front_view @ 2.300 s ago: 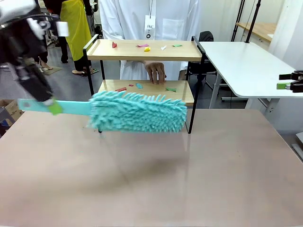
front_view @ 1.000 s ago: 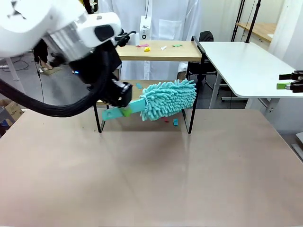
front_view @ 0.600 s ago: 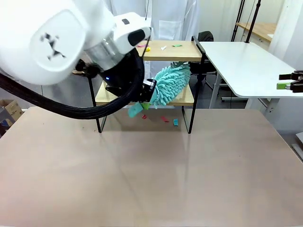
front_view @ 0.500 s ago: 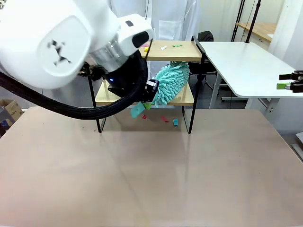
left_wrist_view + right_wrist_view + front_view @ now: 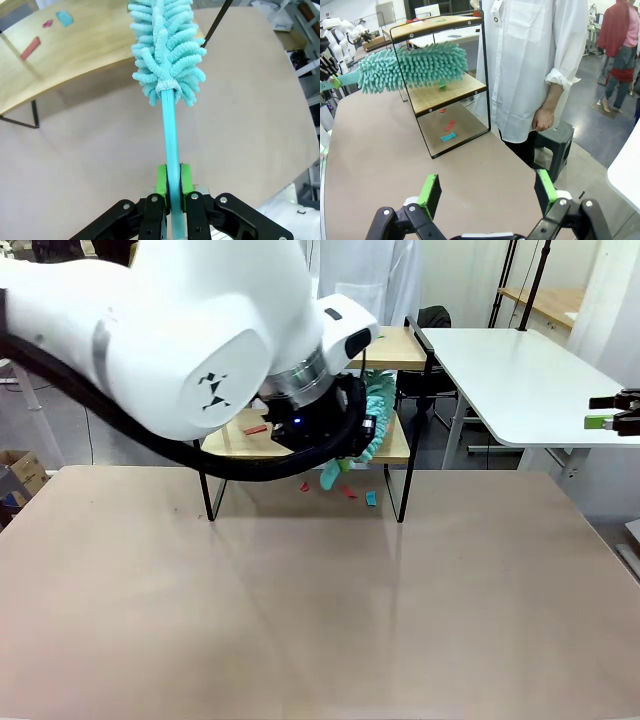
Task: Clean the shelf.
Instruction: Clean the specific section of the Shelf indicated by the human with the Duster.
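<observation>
My left tool (image 5: 171, 176), clamped on the duster (image 5: 167, 45) handle, has brought the duster to the lower board of the shelf (image 5: 398, 348), where scraps (image 5: 371, 498) still lie. Sweeping them off is likely next; my right tool (image 5: 487, 191) waits wide apart.

The shelf (image 5: 396, 447) stood upright at the far side of the table (image 5: 300, 620), two light wooden boards in a thin black frame. Small coloured scraps (image 5: 256, 429) lay on its lower board, and more lay beneath it.
</observation>
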### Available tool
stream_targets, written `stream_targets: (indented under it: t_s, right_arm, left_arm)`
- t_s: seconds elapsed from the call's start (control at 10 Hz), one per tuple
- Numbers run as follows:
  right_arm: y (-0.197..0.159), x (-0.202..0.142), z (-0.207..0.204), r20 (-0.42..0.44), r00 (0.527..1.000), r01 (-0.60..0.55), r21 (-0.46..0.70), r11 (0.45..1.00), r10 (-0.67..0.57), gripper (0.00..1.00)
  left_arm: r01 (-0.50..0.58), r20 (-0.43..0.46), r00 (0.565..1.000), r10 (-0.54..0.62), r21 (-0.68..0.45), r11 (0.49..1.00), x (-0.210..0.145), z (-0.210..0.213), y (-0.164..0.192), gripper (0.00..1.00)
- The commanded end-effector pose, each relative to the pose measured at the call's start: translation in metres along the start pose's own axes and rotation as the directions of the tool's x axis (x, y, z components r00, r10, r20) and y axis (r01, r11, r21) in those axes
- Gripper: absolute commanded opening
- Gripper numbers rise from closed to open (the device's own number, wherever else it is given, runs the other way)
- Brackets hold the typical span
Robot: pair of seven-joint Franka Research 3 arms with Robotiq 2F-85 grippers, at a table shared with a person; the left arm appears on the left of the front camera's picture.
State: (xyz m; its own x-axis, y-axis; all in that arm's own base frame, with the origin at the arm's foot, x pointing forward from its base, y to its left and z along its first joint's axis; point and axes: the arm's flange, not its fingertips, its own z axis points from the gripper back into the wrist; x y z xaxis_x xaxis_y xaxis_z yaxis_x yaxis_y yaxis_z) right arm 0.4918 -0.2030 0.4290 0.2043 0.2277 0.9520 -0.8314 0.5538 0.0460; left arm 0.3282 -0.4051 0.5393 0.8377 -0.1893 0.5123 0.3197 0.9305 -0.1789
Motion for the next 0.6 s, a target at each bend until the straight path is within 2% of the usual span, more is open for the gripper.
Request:
stream_targets:
  t_s: [0.0,0.5]
  right_arm:
    - [0.000,0.002,0.000,0.001,1.000,-0.005,-0.002,1.000,0.005,1.00]
    - [0.000,0.002,0.000,0.001,1.000,-0.005,-0.002,1.000,0.005,1.00]
  left_arm:
    - [-0.038,0.038,0.999,0.038,-0.003,0.999,0.017,-0.012,-0.019,0.13]
    - [-0.098,-0.014,0.995,0.098,-0.011,0.995,0.018,-0.043,-0.036,0.13]
